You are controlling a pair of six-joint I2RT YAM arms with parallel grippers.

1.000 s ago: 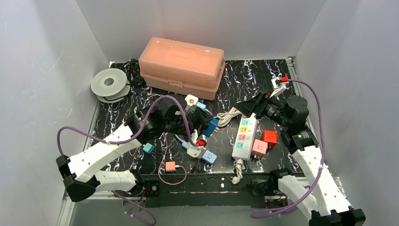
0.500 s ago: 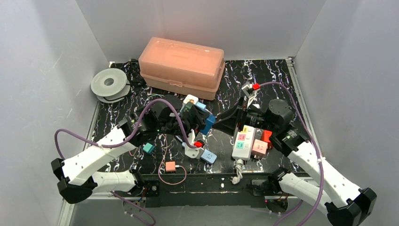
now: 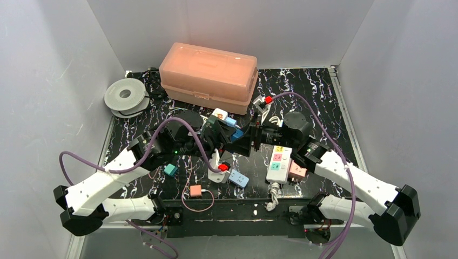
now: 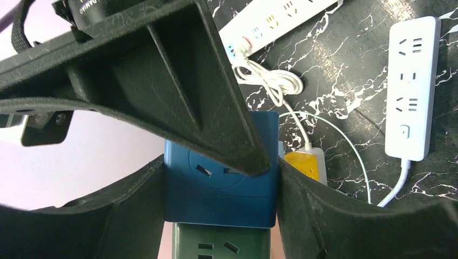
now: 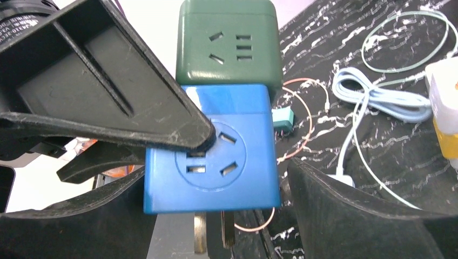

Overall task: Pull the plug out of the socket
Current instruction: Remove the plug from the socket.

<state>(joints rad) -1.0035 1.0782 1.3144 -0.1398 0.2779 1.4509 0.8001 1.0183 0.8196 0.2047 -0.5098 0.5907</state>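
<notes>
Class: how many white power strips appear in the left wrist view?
2: pastel-socket white strip at top, plain white strip at right; more may be hidden.

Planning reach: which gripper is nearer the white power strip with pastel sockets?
Right. The right gripper is left of the white power strip; the left gripper, clamping the blue cube, is farther left.

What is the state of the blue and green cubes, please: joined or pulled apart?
Joined: the blue cube sits flush against the green cube, and neither wrist view shows a gap between them.
</notes>
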